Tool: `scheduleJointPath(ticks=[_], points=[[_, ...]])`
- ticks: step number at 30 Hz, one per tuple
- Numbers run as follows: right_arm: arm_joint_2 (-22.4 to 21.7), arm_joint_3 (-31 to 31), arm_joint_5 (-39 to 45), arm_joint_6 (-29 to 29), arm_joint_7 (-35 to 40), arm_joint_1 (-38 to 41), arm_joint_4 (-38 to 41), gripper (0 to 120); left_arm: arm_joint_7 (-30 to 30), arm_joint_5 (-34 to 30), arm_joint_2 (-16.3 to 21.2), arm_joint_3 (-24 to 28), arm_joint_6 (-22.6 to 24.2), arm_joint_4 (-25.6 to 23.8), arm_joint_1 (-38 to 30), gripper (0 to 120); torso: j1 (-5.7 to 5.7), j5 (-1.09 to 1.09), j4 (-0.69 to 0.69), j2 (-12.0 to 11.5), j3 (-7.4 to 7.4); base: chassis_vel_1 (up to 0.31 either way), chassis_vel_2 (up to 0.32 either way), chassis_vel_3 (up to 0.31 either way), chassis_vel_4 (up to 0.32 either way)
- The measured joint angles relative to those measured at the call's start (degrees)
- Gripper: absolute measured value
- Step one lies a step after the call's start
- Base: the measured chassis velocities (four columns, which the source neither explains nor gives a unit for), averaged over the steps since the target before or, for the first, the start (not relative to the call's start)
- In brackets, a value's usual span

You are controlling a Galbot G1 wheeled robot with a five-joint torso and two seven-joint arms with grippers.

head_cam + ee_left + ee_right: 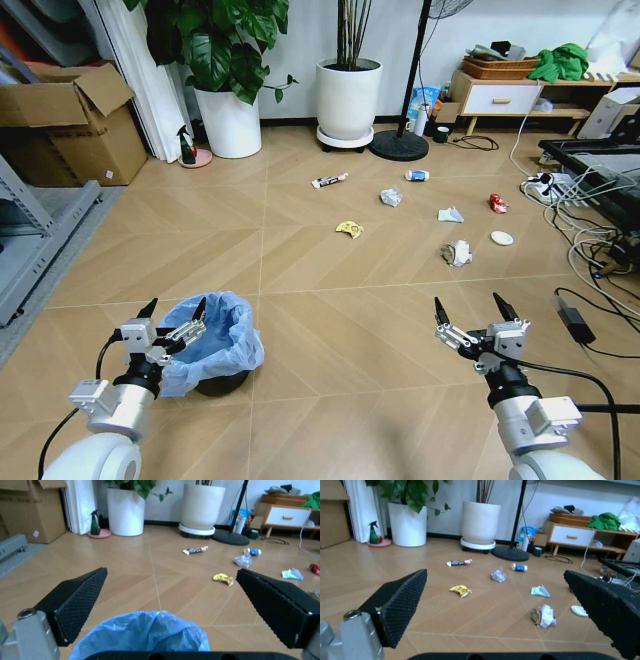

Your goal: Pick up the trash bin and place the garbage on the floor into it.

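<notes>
The trash bin (222, 350), dark and lined with a light-blue bag, stands on the floor (330, 330) at the near left. My left gripper (175, 305) hovers open just above its near rim; in the left wrist view the bag (145, 633) lies below the open left gripper (171, 571). My right gripper (467, 300) is open and empty over bare floor at the near right. The garbage lies farther off: a tube wrapper (329, 181), a can (417, 176), a yellow peel (349, 229), paper wads (458, 253), a red wrapper (497, 204) and a white disc (502, 238).
Two white plant pots (348, 98) and a fan base (399, 146) stand at the back wall, with a spray bottle (187, 148) beside them. Cardboard boxes (70, 125) and a metal shelf (35, 235) line the left. Cables and a power strip (575, 200) sprawl at the right.
</notes>
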Motion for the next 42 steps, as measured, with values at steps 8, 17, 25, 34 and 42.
scheduleJointPath(ticks=[8, 17, 25, 34, 42], points=[[-0.3, 0.0, 0.0, 0.1, -0.1, -0.1, -0.2, 100, -0.9, -2.8, 4.1, -0.4, 5.3, 0.9, -2.1, 100, 0.00, 0.00, 0.00, 0.0, 0.00, 0.000, 0.000, 0.000, 0.000], [-0.5, 0.1, 0.0, 0.3, -0.1, -0.2, -0.3, 100, -3.2, -7.6, 10.4, -0.3, 15.8, 5.5, -6.8, 100, 0.00, -0.01, -0.01, 0.0, 0.00, 0.000, 0.000, 0.000, 0.000], [-0.3, -0.1, -0.4, 0.7, -0.1, -0.4, -0.4, 100, -2.6, -9.2, 14.2, 0.0, 25.6, 10.7, -10.7, 100, 0.00, -0.01, 0.00, 0.0, 0.00, 0.000, 0.000, 0.000, 0.000], [-0.2, -0.1, -0.7, 1.4, -0.2, -1.0, -0.5, 100, -2.0, -12.3, 16.8, 2.0, 31.7, 16.8, -18.3, 100, 0.00, 0.00, -0.01, 0.0, 0.00, 0.000, 0.000, 0.000, 0.000], [0.2, 0.0, -1.0, 1.9, -0.2, -1.1, -0.8, 100, -1.3, -13.6, 18.4, 3.3, 35.3, 21.7, -22.1, 100, 0.00, 0.00, 0.00, 0.0, 0.00, 0.000, 0.000, 0.000, 0.000]])
